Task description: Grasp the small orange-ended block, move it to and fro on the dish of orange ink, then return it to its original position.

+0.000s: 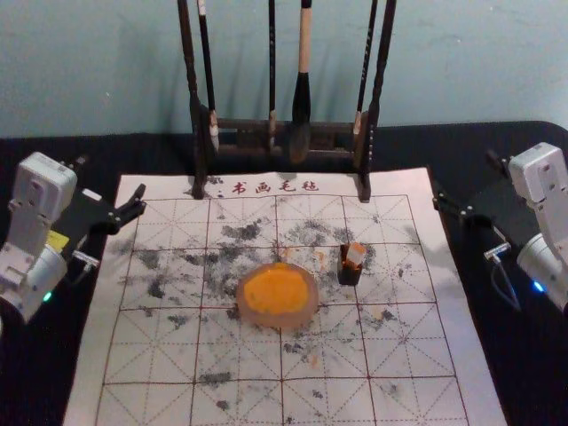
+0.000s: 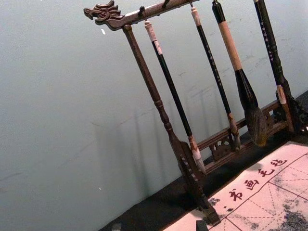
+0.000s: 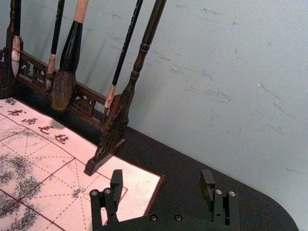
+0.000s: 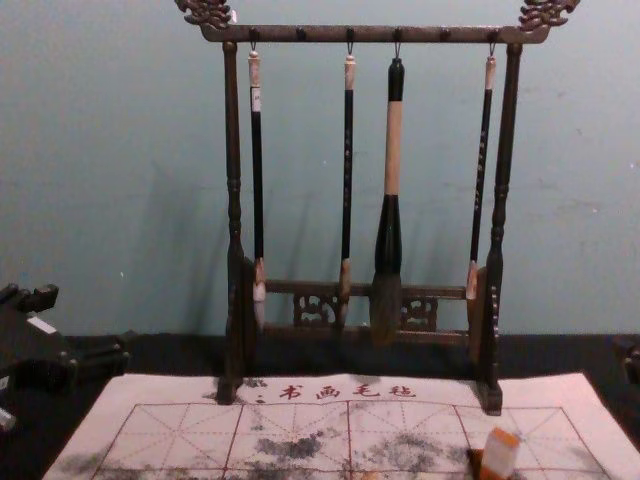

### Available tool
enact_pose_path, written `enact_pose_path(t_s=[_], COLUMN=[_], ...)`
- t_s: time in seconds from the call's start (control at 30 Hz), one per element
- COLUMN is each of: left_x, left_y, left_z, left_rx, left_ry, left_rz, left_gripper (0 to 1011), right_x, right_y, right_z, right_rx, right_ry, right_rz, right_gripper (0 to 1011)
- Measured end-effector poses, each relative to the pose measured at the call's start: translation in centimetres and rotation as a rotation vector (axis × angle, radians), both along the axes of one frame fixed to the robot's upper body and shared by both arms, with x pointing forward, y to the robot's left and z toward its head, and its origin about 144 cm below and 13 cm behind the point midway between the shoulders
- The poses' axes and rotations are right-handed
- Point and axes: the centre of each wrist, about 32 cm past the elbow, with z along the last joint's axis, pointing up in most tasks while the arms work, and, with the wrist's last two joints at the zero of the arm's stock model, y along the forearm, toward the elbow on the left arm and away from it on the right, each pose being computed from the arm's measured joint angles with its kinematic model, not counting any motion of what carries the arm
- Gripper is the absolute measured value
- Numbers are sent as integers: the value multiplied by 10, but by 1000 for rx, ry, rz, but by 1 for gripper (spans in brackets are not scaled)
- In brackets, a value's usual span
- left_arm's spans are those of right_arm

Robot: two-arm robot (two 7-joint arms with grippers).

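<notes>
Over the mat's left edge my left gripper is open and empty; the tips of my left gripper stand apart in the left wrist view. Across from it, off the mat's right edge, my right gripper is open and empty, and my right gripper shows widely parted fingers in its wrist view. The small pale block with an orange end leans in a small dark holder, right of the dish. In the chest view the block tilts, orange end up. Orange ink lies in the round dish.
A dark wooden rack with several hanging brushes stands behind, its feet on the mat's far edge. The ink-stained white mat lies on a black-covered table. A wall rises behind the rack.
</notes>
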Motion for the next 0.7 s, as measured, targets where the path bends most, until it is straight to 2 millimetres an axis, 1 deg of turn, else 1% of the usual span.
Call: enact_pose_path(t_s=[0.7], left_x=[0], left_y=[0], left_z=[0], left_rx=[0], left_ry=[0], left_rz=[0], left_gripper=[1001], right_x=[0], right_y=[0], right_z=[0], right_rx=[0], right_ry=[0], right_rz=[0], right_gripper=[1003])
